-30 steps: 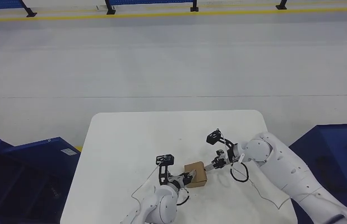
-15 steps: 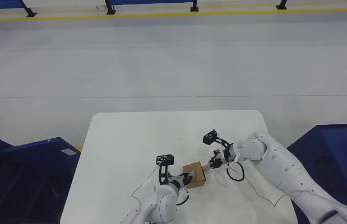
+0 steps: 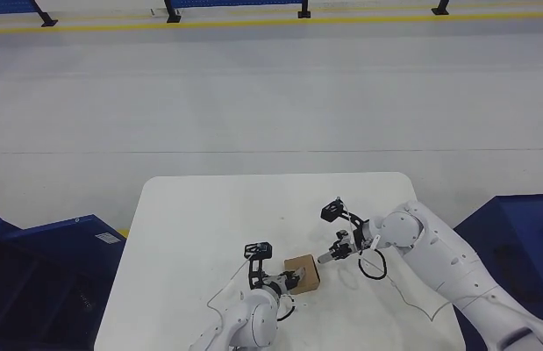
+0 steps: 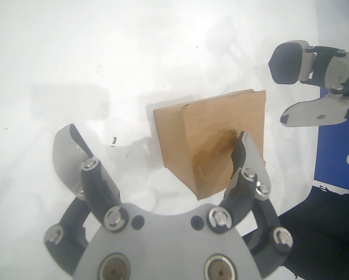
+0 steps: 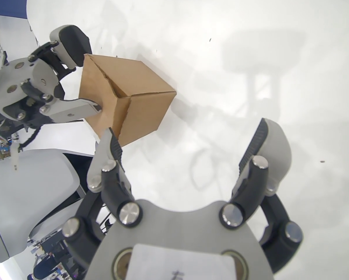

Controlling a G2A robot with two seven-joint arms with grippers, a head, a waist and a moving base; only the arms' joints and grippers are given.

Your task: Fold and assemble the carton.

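A small brown carton (image 3: 302,272) stands folded into a box near the front of the white table (image 3: 210,219). In the left wrist view the carton (image 4: 218,135) lies partly between the fingers of my left gripper (image 4: 156,131), which is open. One fingertip (image 4: 243,150) rests against its side and the other stays clear over the table. My right gripper (image 5: 186,131) is open just beside the carton (image 5: 127,100), one fingertip (image 5: 108,138) close to its lower corner. The carton's end seam gapes slightly. From above, the right gripper (image 3: 328,258) sits at the box's right edge.
Blue bins stand off the table to the left (image 3: 43,263) and to the right (image 3: 508,228). The table's back and left parts are bare white surface. Its front edge runs close behind the left gripper.
The carton has slid slightly to the left. The right gripper has followed it in and stays at its right edge. The left gripper has hardly moved.
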